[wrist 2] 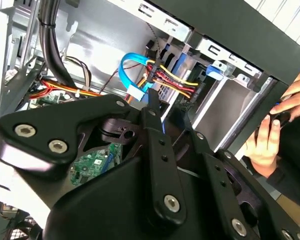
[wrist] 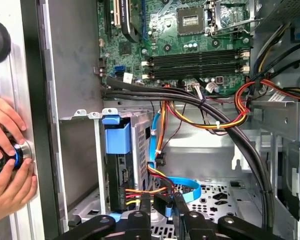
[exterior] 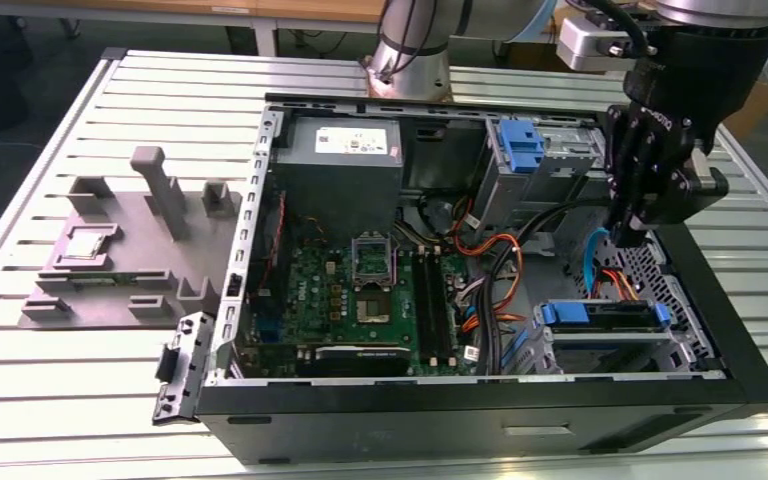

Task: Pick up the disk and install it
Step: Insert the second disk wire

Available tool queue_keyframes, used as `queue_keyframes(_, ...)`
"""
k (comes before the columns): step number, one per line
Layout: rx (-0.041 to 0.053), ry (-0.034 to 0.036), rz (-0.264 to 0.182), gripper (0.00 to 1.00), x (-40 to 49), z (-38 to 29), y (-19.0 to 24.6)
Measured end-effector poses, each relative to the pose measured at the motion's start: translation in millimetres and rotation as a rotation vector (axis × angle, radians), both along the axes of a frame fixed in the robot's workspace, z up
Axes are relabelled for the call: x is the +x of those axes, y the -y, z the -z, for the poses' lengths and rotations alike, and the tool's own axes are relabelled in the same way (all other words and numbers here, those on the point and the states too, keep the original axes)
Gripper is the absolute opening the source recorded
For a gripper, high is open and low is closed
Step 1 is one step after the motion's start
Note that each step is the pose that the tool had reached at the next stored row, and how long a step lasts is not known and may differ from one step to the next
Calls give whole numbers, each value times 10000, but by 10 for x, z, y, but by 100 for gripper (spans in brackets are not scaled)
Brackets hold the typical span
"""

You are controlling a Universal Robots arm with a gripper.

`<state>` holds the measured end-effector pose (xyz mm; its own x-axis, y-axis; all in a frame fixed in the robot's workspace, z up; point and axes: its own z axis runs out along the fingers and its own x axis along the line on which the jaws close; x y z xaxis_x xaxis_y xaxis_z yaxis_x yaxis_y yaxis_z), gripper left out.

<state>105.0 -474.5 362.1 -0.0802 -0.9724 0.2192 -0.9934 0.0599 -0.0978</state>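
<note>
The disk (exterior: pixel 604 318) sits in the drive cage at the front corner of the open computer case (exterior: pixel 491 410), on the exterior view's right, with blue rails along its edges. In the first wrist view the disk (wrist: pixel 121 170) stands on edge in the cage under a blue tab, and red, yellow and black power wires run into it. My gripper (exterior: pixel 620 238) hangs inside the case just behind that cage. Its fingers (wrist: pixel 146 207) stand close together on the end of a blue data cable (wrist: pixel 187 184). In the second wrist view the gripper (wrist 2: pixel 166 114) points at the wires beside the cage.
A thick black cable bundle (wrist: pixel 200 102) and orange wires cross the case near the motherboard (exterior: pixel 357 290). A blue bracket (exterior: pixel 524 145) sits in the far bay. A grey fixture (exterior: pixel 117 250) lies outside on the exterior view's left. A person's hands (wrist: pixel 5 160) hold a black knob beside the case.
</note>
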Motion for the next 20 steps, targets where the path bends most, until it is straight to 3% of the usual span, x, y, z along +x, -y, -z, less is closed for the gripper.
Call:
queue_keyframes(2,-2,-23,0,31,-2,1,-1)
queue_keyframes(7,-2,-392,2,31,-2,7,-8)
queue_keyframes(13,-17,-602,2,31,-2,6,-22)
queue_keyframes(14,-55,-637,3,31,-2,5,-26)
queue_keyframes(18,-583,-653,22,31,1,15,-45)
queue_keyframes(20,-646,-653,24,31,3,46,-47)
